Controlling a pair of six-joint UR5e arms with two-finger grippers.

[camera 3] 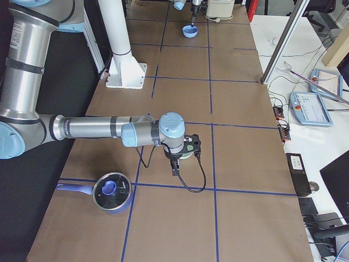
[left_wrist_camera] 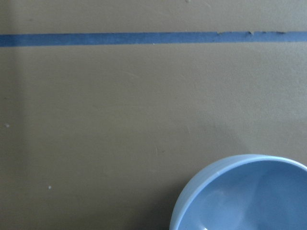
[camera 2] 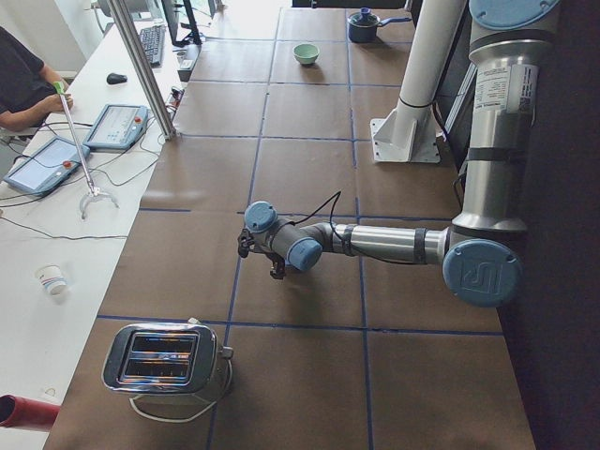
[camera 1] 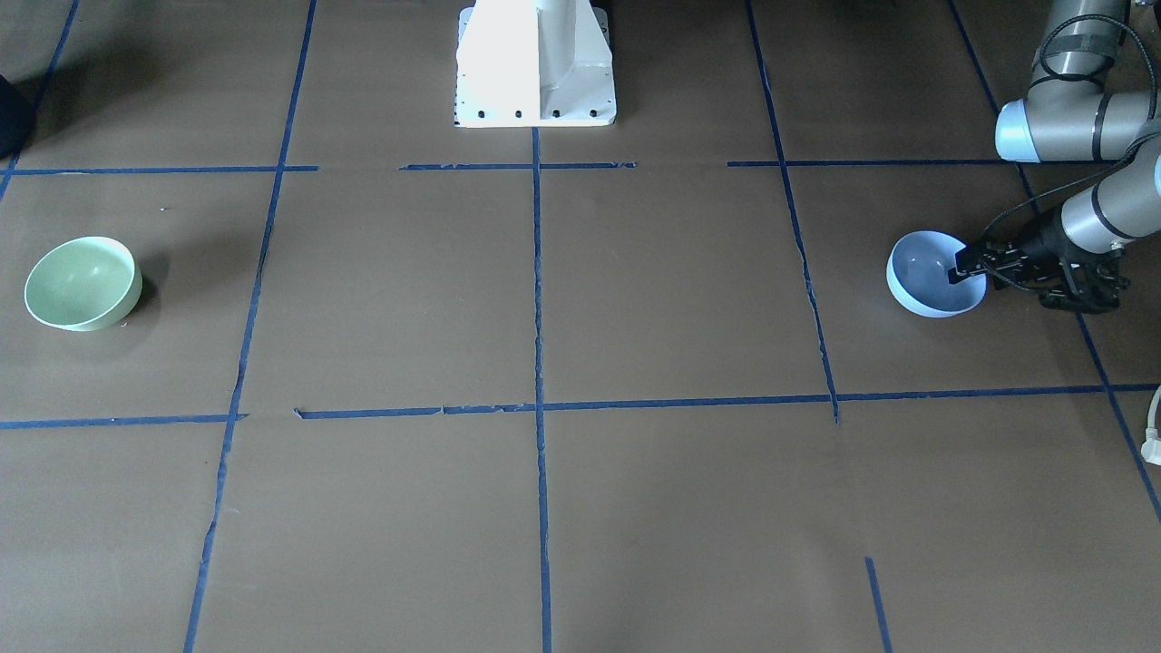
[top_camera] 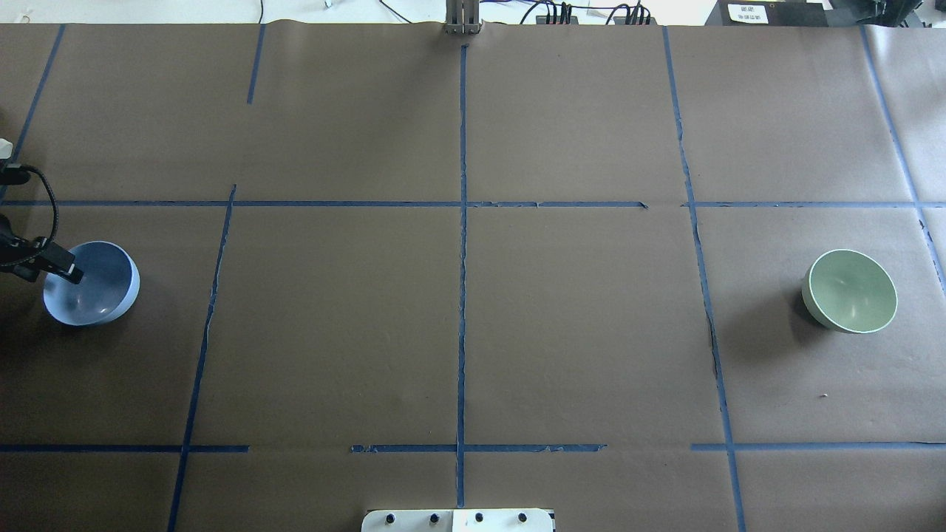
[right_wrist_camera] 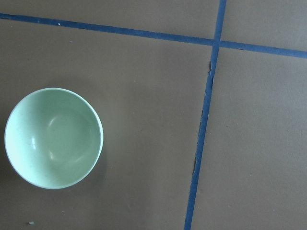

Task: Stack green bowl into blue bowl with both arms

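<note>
The blue bowl sits on the brown table at my left side; it also shows in the overhead view and the left wrist view. My left gripper reaches in low and is starting to close on the bowl's rim, with one finger inside the bowl. The green bowl stands upright and empty at the far right side. It is in the right wrist view, seen from above. My right gripper hovers over the green bowl; it is open.
The white pedestal base stands at the table's middle back. A toaster stands beyond the left end. A blue pot with a lid stands near the right arm. Blue tape lines cross the brown paper.
</note>
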